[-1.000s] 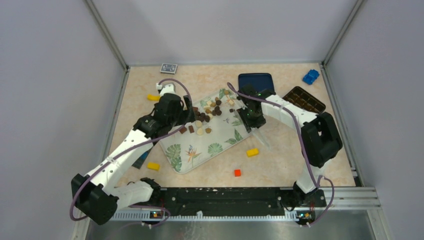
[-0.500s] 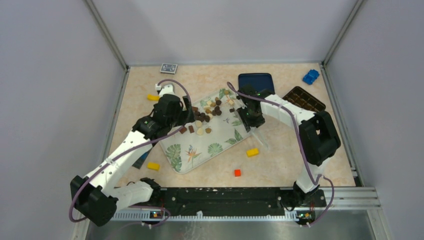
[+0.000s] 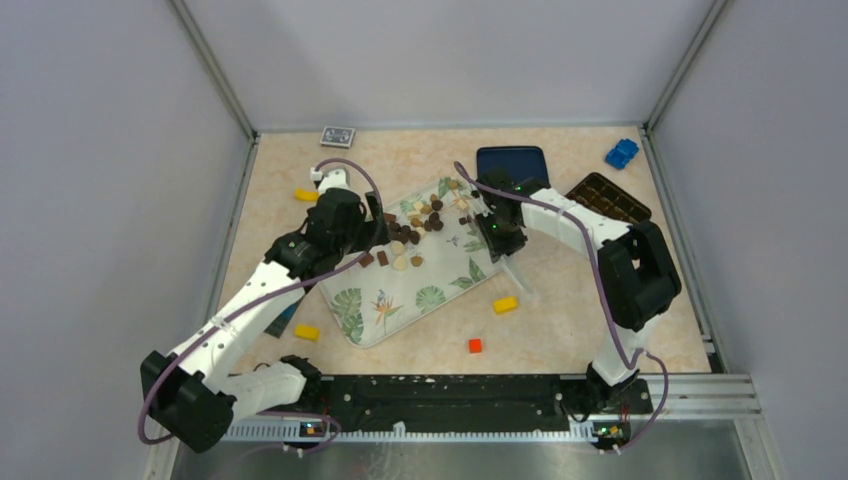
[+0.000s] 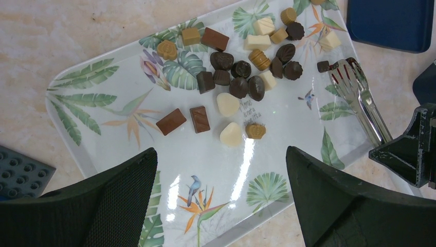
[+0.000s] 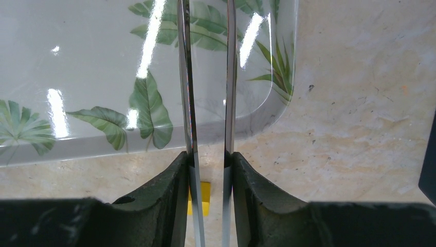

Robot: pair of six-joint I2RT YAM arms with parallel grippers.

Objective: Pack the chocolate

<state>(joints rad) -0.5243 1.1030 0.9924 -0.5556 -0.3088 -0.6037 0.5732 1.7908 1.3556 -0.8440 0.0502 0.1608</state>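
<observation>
Left wrist view, chocolate [image 4: 239, 87] clustered on the far part of a leaf-print tray [image 4: 118, 128], left end effector [image 4: 218, 170] spread wide above it, right end effector [image 5: 208, 164] pinching metal tongs [image 4: 352, 82], tong tips beside the pieces.

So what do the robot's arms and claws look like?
The left arm and the right arm are white tube pieces joined by chunky black joints. A thin purple cable runs along each one. The left claw and the right claw have thick black fingers. The left ones look finely textured.
</observation>
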